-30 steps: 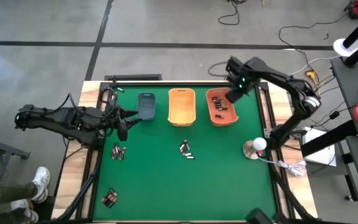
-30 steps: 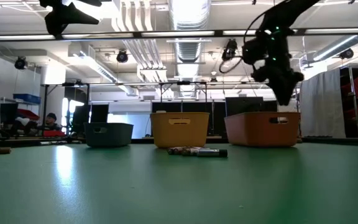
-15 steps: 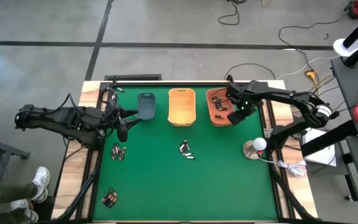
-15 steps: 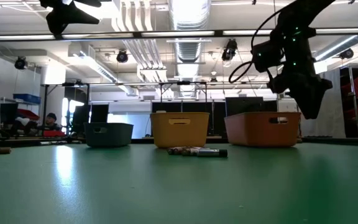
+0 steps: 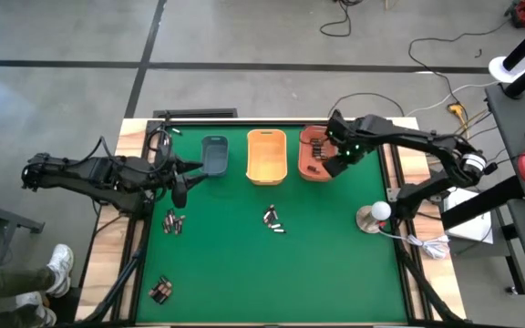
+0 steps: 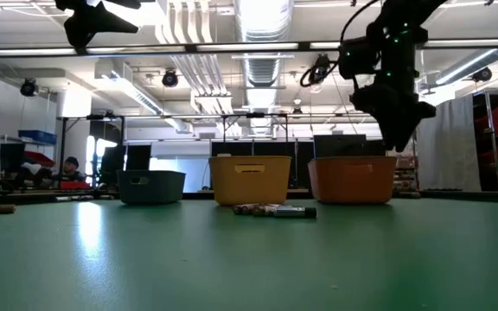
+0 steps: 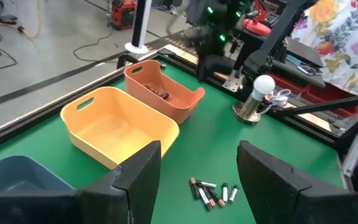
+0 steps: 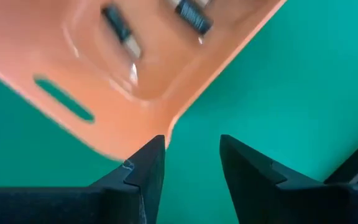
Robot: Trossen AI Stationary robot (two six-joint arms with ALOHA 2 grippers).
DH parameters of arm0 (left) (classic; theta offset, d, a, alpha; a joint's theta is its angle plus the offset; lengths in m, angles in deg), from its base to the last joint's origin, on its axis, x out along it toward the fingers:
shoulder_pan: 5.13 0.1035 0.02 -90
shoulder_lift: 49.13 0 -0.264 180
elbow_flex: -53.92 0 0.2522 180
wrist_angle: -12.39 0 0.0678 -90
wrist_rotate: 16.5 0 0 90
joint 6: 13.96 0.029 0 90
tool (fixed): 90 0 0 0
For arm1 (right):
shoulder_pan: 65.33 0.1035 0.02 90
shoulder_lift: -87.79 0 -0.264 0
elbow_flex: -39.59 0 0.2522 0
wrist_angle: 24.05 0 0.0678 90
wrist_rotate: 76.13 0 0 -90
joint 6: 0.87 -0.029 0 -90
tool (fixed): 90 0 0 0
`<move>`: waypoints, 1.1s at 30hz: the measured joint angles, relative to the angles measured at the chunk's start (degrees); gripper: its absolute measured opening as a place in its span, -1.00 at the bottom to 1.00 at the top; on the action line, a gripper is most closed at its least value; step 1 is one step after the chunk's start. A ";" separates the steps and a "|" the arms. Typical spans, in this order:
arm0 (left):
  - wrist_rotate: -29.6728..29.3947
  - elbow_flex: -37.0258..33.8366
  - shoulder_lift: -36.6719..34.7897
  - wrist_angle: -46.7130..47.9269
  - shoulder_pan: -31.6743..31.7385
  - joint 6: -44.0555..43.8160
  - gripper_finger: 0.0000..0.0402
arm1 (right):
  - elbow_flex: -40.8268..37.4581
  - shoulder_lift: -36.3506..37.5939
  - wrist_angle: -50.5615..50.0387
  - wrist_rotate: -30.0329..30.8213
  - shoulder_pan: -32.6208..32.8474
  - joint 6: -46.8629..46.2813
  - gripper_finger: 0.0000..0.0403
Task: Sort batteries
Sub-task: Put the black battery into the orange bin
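Right gripper (image 5: 337, 164) hovers at the orange bin (image 5: 312, 157), fingers parted, empty. Left gripper (image 5: 180, 189), open, waits. Next: fetch tabletop batteries (image 5: 273, 220)

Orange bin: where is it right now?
High view: the orange bin sits at the far right of the three-bin row, beside the yellow bin, with the right gripper over its right edge.
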 joint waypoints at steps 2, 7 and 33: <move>0.09 0.00 0.00 0.00 -0.02 -0.22 -0.05 | 1.65 -0.18 0.08 1.10 -1.83 0.05 -0.28; 0.27 0.00 0.00 0.00 0.00 -0.42 -0.05 | 3.67 -1.76 0.97 4.18 -10.37 -0.50 -0.28; 0.34 0.00 -0.33 0.15 0.00 3.02 -0.05 | -11.91 -4.15 27.26 14.12 -26.70 -84.47 -0.22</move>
